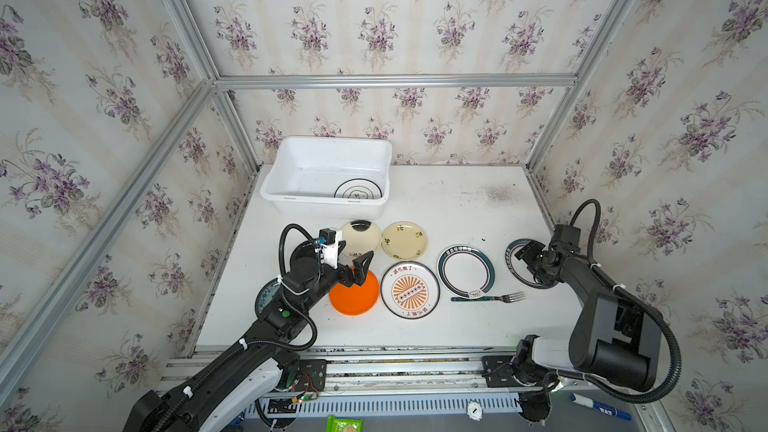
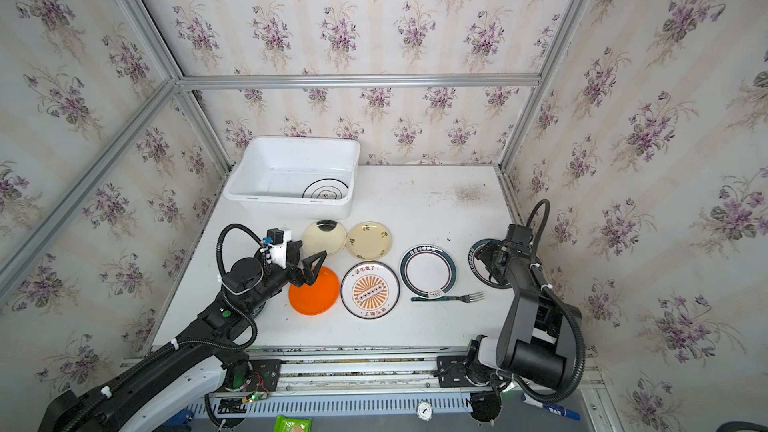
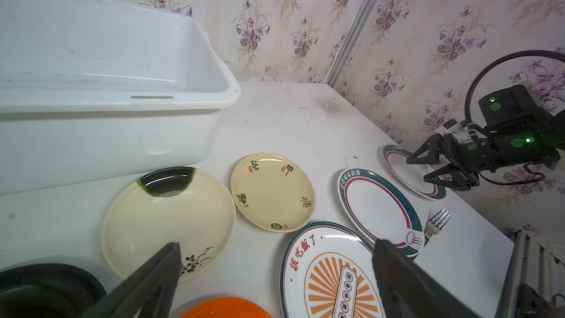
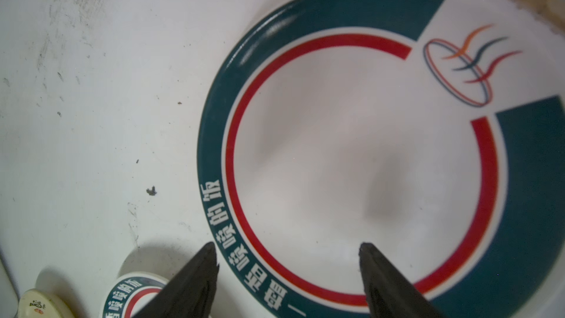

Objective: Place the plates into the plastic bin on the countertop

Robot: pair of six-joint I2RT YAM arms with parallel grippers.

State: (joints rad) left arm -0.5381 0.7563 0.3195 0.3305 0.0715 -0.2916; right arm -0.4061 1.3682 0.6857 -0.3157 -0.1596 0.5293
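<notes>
The right gripper [image 4: 287, 247] is reaching down over the teal-ringed plate [image 4: 351, 117] at the right edge of the tabletop [image 1: 457, 201]. Its fingers [image 4: 201, 279] are standing apart across the near rim, 1 outside it and 1 over the white middle, with nothing pinched. The left gripper [image 1: 360, 271] is hovering above the orange plate [image 1: 353, 299], its fingers spread wide and holding nothing.

The teal-ringed plate is lying flat and shallow, so the outer finger is probably needing to get under the rim. If it is riding on top instead, the pinch is likely sliding off or tipping the plate. A grip on 1 edge is leaving the rest of the plate hanging, so it may be swinging or slipping during a carry. The way to the bin [image 1: 316, 160] is crossing over the second teal plate [image 1: 466, 271]. With the left arm working near the bin, the 2 arms are risking a bump.

The bin is standing at the back left of the tabletop, just behind the 2 cream plates [image 1: 360, 238]. It is holding 1 ringed plate [image 1: 358, 191], lying flat in its near right corner as the top views are showing it. The rest of its floor is showing bare. The other plates, including the sunburst plate [image 1: 410, 290], are lying outside it on the tabletop.
</notes>
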